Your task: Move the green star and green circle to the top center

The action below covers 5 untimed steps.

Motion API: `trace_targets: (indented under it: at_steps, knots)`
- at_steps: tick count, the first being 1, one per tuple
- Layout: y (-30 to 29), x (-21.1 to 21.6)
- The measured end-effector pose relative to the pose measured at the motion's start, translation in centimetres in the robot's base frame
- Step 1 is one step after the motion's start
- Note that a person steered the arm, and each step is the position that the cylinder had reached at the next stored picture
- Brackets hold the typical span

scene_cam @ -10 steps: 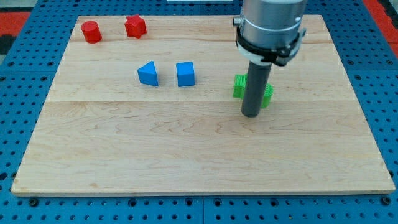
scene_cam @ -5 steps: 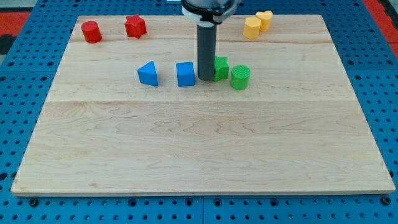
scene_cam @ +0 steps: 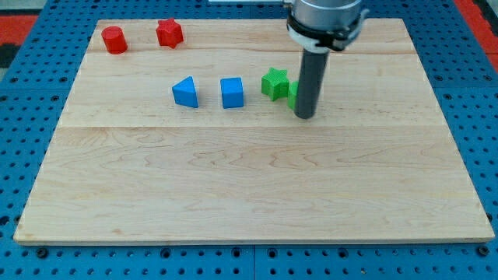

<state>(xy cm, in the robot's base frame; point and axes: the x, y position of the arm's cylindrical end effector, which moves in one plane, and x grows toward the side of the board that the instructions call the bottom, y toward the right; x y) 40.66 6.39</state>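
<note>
The green star lies on the wooden board, right of the board's middle. The green circle sits just right of the star and is mostly hidden behind my rod; only a green sliver shows at the rod's left edge. My tip rests on the board directly in front of the green circle, on its lower right side, and a short way right of and below the star.
A blue triangle and a blue cube lie left of the star. A red cylinder and a red star-like block sit at the board's top left. The arm covers the top right.
My rod moved from between the blue cube and the green star to the right, now standing in front of the green circle. The arm now covers the yellow blocks at top right.
</note>
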Motion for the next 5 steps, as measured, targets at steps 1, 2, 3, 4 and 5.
trace_targets:
  at_steps: [1,2,3,4,5]
  knots:
    - [-3.3,-3.9]
    - [-4.2,-7.5]
    - [-4.4,-11.9]
    - [-5.4,-15.8]
    - [-6.0,-15.9]
